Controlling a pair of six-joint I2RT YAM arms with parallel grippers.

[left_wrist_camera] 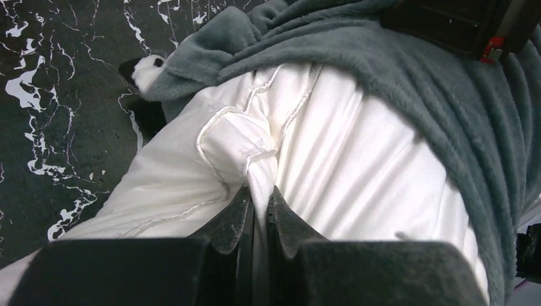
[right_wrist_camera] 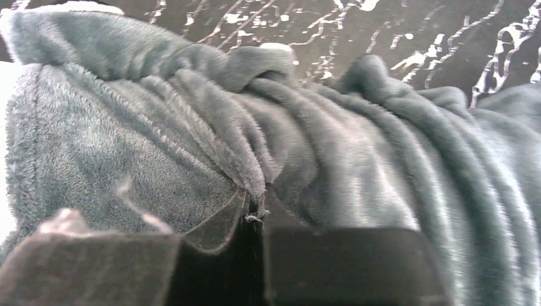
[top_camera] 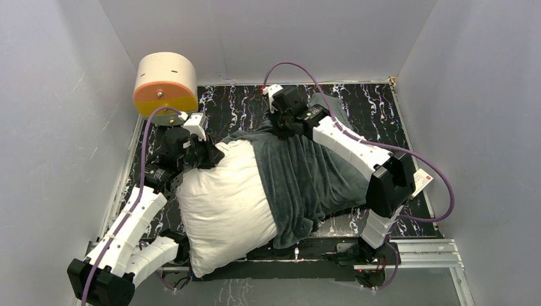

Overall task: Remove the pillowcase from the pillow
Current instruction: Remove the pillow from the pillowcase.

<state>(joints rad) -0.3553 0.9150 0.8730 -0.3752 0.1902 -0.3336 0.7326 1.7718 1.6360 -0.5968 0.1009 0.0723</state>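
The white pillow [top_camera: 223, 204] lies across the table, its left half bare. The pillowcase [top_camera: 306, 178], grey-green side up, covers its right half; a bit of striped face shows at a corner [left_wrist_camera: 148, 69]. My left gripper [top_camera: 203, 152] is shut on a pinched fold of the pillow's far left corner [left_wrist_camera: 261, 172]. My right gripper [top_camera: 281, 124] is shut on a ridge of the pillowcase [right_wrist_camera: 255, 172] at its far edge. In the left wrist view the pillowcase [left_wrist_camera: 446, 127] drapes over the pillow's right side.
A cream-and-orange cylinder [top_camera: 166, 83] stands at the back left corner. Grey walls close in on three sides. The black marbled tabletop [top_camera: 370, 105] shows behind and to the right of the pillow. Purple cables [top_camera: 440, 185] run along both arms.
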